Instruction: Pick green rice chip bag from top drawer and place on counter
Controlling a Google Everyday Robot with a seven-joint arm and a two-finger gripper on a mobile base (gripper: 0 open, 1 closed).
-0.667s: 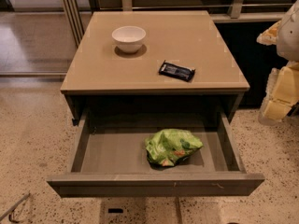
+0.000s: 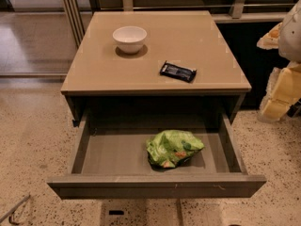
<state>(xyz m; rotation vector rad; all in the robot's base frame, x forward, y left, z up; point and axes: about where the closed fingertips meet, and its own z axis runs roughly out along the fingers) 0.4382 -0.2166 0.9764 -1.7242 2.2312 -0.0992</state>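
**Bag ungrasped in drawer: snag, slip and clutter risks ahead**

Pincer [image 2: 281, 95] at far right edge of view, beside the worktop [image 2: 197, 36], well apart from the drawer interior. Released or clenched: released, still wide open. Not on the bag.

Green rice chip bag [image 2: 174, 147] inside the open top drawer [image 2: 155, 185], right of middle, near the front wall, apart from both side walls. Lies crumpled and low on the drawer floor.

Likely failure points, judged from this layout:
- Reach-in from the right: risks clipping the drawer's right side wall or the worktop's front edge on a low approach angle. Needs a steep, from-above entry.
- Descent too deep: risks jamming into the drawer floor, since the bag sits flat and gives little height.
- Grip on loose foil: may catch only a fold, then slip out mid-lift. May also just shove the bag against the front wall.
- Lift-out: could drag the bag over the front wall or under the worktop overhang and knock it loose.
- Placement: black wrapper [image 2: 178, 71] sits near the worktop's front right, white bowl [image 2: 130, 38] toward the back left. Either can get bumped on the way in; the bare front-left patch looks safer.
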